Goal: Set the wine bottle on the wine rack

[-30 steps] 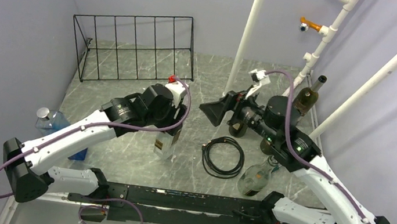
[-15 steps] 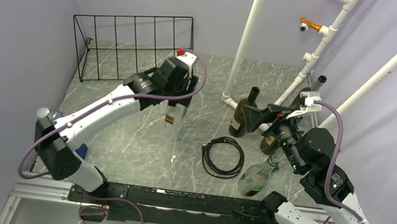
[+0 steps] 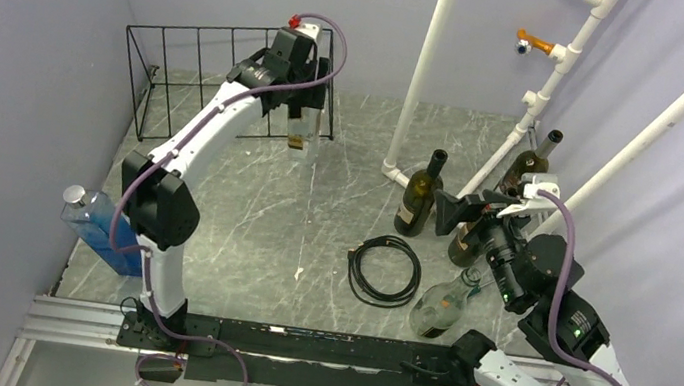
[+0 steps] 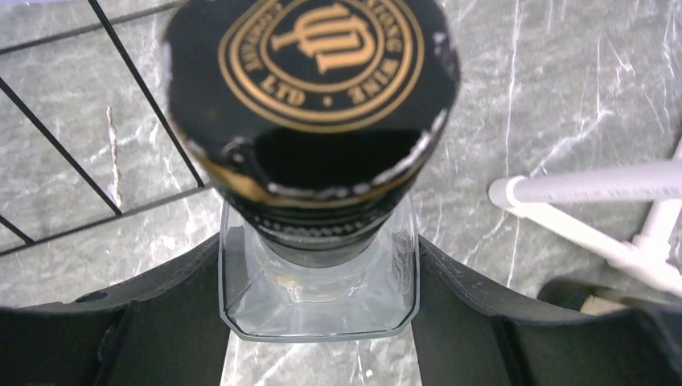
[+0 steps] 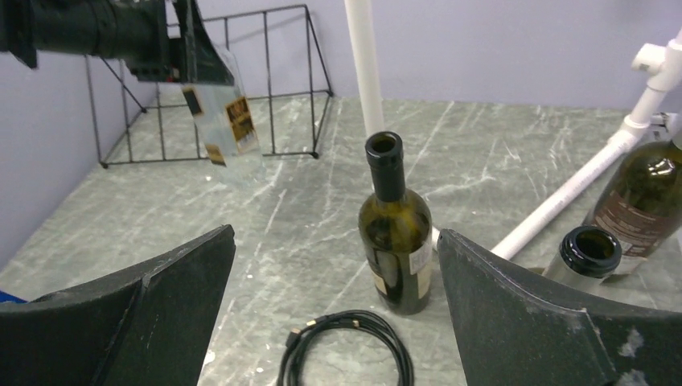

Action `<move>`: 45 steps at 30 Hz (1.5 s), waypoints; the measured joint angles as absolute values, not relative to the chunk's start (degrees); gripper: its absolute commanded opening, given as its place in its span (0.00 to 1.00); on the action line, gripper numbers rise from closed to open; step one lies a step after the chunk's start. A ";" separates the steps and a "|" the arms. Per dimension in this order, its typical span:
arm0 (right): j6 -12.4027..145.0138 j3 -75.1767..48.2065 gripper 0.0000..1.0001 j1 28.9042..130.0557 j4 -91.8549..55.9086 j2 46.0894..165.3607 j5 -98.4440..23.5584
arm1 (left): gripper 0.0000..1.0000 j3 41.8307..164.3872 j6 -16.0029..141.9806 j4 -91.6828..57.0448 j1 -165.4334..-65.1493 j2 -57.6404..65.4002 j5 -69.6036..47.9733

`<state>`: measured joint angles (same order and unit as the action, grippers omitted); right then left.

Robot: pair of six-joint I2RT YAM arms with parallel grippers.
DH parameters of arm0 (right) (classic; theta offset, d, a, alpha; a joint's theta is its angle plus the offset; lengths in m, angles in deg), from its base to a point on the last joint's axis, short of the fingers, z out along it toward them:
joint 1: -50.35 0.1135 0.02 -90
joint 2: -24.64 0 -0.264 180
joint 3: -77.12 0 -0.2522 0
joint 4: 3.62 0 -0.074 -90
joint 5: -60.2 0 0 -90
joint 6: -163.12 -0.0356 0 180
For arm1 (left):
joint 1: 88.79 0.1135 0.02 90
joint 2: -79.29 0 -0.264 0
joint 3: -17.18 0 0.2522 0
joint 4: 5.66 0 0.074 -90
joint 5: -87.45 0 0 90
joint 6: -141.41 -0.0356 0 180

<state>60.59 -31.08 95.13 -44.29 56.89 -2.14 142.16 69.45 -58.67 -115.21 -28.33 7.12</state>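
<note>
My left gripper (image 3: 301, 119) is shut on the body of a clear square wine bottle (image 3: 299, 143) with a black, gold-printed cap (image 4: 310, 80). It holds the bottle in the air, hanging upright, at the right end of the black wire wine rack (image 3: 231, 66). In the left wrist view the rack's wires (image 4: 48, 145) lie to the left below the bottle. The right wrist view shows the bottle (image 5: 229, 121) in front of the rack (image 5: 265, 80). My right gripper (image 3: 462, 210) is open and empty, above the table's right side.
An upright green bottle (image 3: 418, 199) stands beside the white pipe frame (image 3: 422, 73). Two more dark bottles (image 3: 468, 236) (image 3: 532, 164) stand further right. A clear bottle (image 3: 438, 308) stands near the front. A black cable coil (image 3: 386, 270) lies mid-table. A blue bottle (image 3: 96, 224) stands at the left.
My left arm has carried the bottle from mid-table back and up to the rack's right end. My right arm has pulled back to the right and turned.
</note>
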 measured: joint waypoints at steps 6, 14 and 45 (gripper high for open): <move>62.31 -32.91 1.00 95.11 -43.92 57.24 0.22 | 0.00 147.51 68.80 -58.03 -112.34 -33.86 4.82; 63.86 -34.55 1.00 95.11 -41.48 57.20 1.51 | 0.00 151.23 68.62 -56.09 -109.61 -39.95 2.62; 66.01 -36.15 1.00 95.11 -38.24 60.11 3.26 | 0.00 159.43 67.42 -45.53 -108.95 -52.09 2.66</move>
<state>66.01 -36.15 95.11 -38.24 60.11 3.26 159.43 67.42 -45.53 -108.95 -52.09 2.66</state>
